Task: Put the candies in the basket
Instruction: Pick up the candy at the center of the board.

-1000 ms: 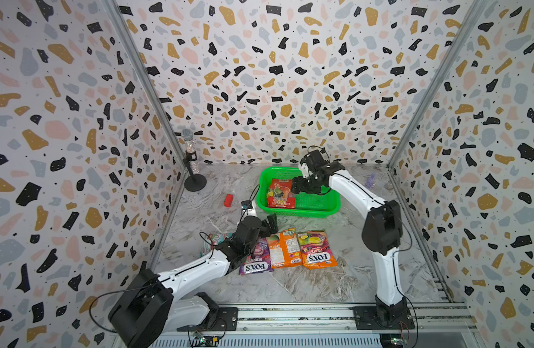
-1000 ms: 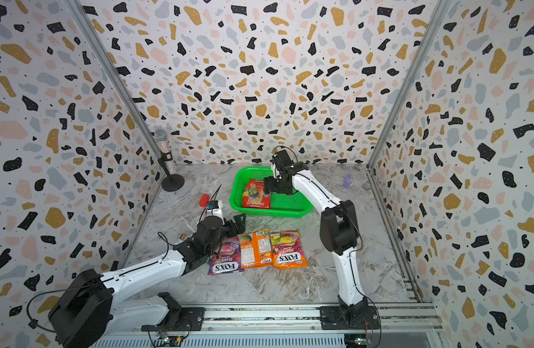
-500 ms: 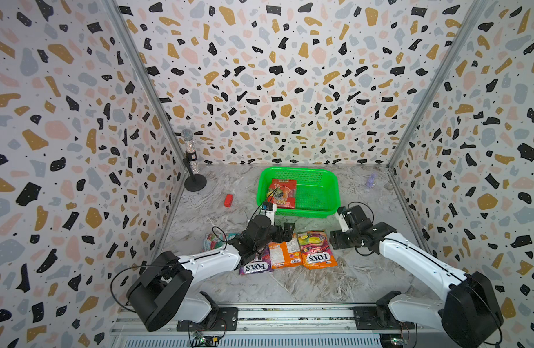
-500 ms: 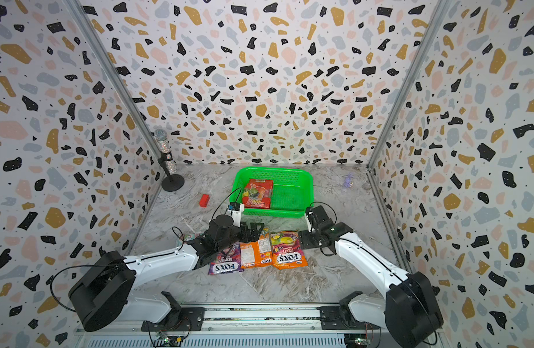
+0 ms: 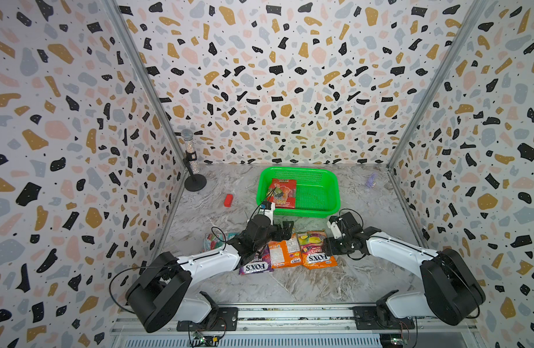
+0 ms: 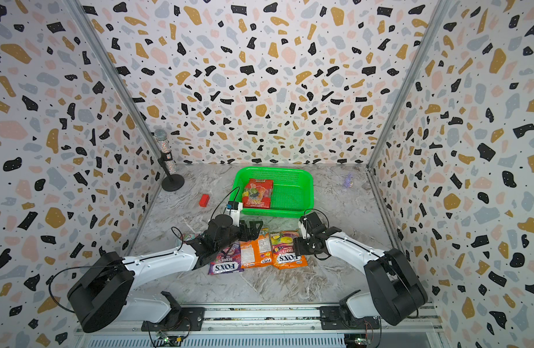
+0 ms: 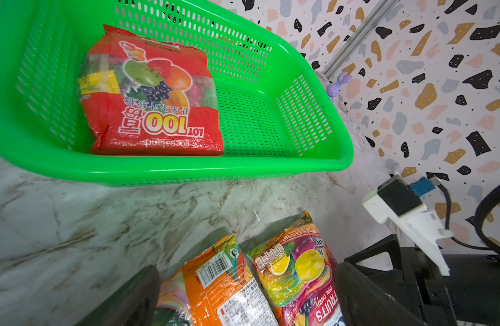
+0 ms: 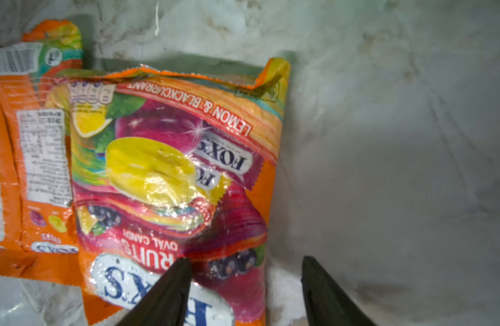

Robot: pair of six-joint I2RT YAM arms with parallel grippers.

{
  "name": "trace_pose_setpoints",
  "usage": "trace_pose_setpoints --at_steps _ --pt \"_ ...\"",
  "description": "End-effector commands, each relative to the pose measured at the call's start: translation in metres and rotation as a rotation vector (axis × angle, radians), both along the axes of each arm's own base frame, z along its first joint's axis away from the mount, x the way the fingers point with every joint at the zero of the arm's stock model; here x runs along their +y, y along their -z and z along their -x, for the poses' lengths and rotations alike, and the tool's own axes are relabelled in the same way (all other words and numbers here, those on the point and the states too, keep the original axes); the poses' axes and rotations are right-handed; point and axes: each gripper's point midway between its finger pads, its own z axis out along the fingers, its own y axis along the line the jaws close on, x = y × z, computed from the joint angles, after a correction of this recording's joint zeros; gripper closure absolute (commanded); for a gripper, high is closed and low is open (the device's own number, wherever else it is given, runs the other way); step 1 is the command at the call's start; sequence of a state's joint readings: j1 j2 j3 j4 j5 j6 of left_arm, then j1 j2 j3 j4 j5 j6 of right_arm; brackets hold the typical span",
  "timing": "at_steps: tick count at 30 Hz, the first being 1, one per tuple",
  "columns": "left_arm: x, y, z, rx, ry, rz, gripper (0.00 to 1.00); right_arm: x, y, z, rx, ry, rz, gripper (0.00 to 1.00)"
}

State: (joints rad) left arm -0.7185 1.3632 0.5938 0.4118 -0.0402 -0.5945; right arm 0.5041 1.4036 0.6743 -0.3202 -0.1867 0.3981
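We see a glittery microphone (image 5: 190,150) upright on its black round stand toward ten o'clock of the marble tabletop (image 5: 308,286). A small red block (image 5: 228,200) lies the same way, nearer the centre. A tiny purple figure (image 5: 371,180) stands at two.

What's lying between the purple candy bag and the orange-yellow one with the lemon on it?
An orange candy bag, barcode side up, lies between the purple bag and the orange-yellow bag; both top views show it.

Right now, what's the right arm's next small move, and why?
Likely shut the jaws of the right gripper on the orange-yellow bag: they straddle its edge, one tip over the bag, one over bare table, and it lies outside the basket.
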Motion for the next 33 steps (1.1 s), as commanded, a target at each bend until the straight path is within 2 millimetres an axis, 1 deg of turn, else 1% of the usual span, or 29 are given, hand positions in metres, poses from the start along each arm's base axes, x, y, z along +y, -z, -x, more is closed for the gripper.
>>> trace_pose_setpoints --at_steps 1,4,8,11,15,16,20,22,24,29,31,33 --pt "0.001 -0.017 -0.004 -0.046 -0.019 0.027 0.0 0.01 -0.008 -0.009 -0.02 0.005 -0.044 0.36" --pt "0.001 -0.017 -0.004 -0.045 -0.019 0.027 0.0 0.01 -0.004 -0.008 -0.01 0.009 -0.042 0.41" --pt "0.001 -0.017 -0.005 -0.045 -0.022 0.028 0.0 0.01 -0.001 -0.007 -0.006 0.014 -0.048 0.54" --pt "0.002 -0.017 -0.005 -0.045 -0.025 0.025 0.0 0.009 0.0 -0.007 -0.005 0.017 -0.048 0.69" --pt "0.003 -0.017 -0.005 -0.044 -0.031 0.025 0.0 0.008 -0.001 -0.006 -0.004 0.017 -0.043 0.94" --pt "0.003 -0.017 -0.005 -0.044 -0.031 0.025 0.0 0.008 -0.002 -0.006 -0.004 0.016 -0.041 1.0" --pt "0.005 -0.016 -0.005 -0.039 -0.043 0.022 0.0 0.007 -0.011 -0.005 -0.017 0.015 -0.042 1.0" --pt "0.01 -0.014 -0.007 -0.026 -0.077 0.019 0.0 0.007 -0.021 -0.005 -0.035 0.015 -0.051 1.0" --pt "0.024 -0.007 -0.012 0.017 -0.172 0.0 0.0 0.007 -0.034 -0.006 -0.061 0.013 -0.066 1.0" --pt "0.069 -0.005 -0.016 0.047 -0.406 -0.087 0.0 0.009 -0.076 -0.007 -0.136 0.01 -0.115 1.0" --pt "0.097 -0.005 -0.014 0.039 -0.543 -0.109 0.0 0.008 -0.093 -0.009 -0.173 0.015 -0.128 1.0" --pt "0.121 -0.003 -0.009 0.036 -0.673 -0.091 0.0 0.007 -0.109 -0.01 -0.211 0.024 -0.139 1.0"
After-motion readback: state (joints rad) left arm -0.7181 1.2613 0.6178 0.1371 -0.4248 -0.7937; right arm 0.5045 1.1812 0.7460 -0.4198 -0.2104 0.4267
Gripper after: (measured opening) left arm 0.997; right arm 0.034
